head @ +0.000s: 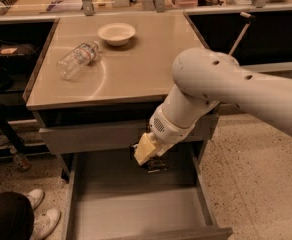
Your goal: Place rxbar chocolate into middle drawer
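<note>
The middle drawer (121,211) is pulled open below the counter, its smooth grey floor bare. My gripper (155,165) hangs from the white arm just above the drawer's back part, in front of the closed upper drawer front (86,136). It is shut on a small dark flat piece with pale marks, the rxbar chocolate (157,168), which is mostly hidden by the pale wrist. The bar is held clear of the drawer floor.
On the counter top (136,74) lie a clear plastic bottle (78,59) on its side and a white bowl (116,33). A person's white shoes (41,216) stand left of the drawer. A speckled floor lies to the right.
</note>
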### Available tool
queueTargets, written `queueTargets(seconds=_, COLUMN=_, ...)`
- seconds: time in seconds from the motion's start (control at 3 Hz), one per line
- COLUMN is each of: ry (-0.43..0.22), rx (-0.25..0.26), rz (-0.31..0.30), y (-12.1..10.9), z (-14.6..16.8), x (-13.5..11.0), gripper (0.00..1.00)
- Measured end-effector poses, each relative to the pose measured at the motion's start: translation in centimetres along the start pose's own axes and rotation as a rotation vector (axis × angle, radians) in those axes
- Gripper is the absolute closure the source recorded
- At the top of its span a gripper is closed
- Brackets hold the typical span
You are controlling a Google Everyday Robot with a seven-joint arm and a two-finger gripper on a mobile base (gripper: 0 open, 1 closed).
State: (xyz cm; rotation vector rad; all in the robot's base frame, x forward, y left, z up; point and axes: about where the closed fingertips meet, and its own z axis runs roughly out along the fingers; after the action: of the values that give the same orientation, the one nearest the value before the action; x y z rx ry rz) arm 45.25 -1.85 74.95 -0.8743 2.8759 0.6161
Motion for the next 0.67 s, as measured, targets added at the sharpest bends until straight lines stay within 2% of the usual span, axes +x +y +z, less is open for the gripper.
queueTargets(seconds=0.33, ry=0.059, rx=-0.054, rz=0.04, y=0.18, z=5.92, x=1.09, gripper=1.0)
queueTargets(seconds=0.67, ry=0.054, rx=-0.063, rz=0.037, y=0.32, z=6.39, x=1.16, gripper=1.0)
